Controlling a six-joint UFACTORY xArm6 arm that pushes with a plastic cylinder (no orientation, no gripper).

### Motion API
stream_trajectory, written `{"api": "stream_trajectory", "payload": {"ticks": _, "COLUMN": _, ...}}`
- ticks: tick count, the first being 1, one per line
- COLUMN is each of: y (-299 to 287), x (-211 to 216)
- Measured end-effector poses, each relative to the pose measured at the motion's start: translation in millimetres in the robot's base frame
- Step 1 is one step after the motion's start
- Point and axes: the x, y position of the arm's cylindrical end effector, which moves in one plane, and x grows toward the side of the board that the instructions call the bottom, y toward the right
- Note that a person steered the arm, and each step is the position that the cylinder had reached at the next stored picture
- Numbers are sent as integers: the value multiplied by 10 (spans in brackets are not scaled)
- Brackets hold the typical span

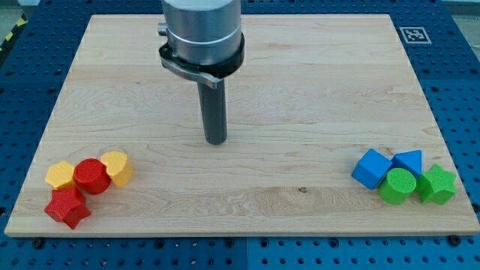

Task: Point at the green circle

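Observation:
The green circle (397, 185) is a short green cylinder at the view's lower right, in a tight cluster. It touches a blue cube (372, 167) on its left, a blue triangular block (409, 160) above it and a green star (437, 184) on its right. My tip (216, 140) rests on the board near the middle, far to the left of the green circle and apart from every block.
A second cluster sits at the view's lower left: a yellow hexagon (61, 175), a red cylinder (91, 176), a yellow block (117, 167) and a red star (67, 208). The wooden board (300, 90) lies on a blue perforated table, with a marker tag (413, 34) at its top right corner.

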Motion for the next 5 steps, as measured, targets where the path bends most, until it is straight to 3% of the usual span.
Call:
{"api": "stream_trajectory", "payload": {"ticks": 3, "y": 28, "x": 242}}
{"api": "stream_trajectory", "payload": {"ticks": 5, "y": 797, "x": 795}}
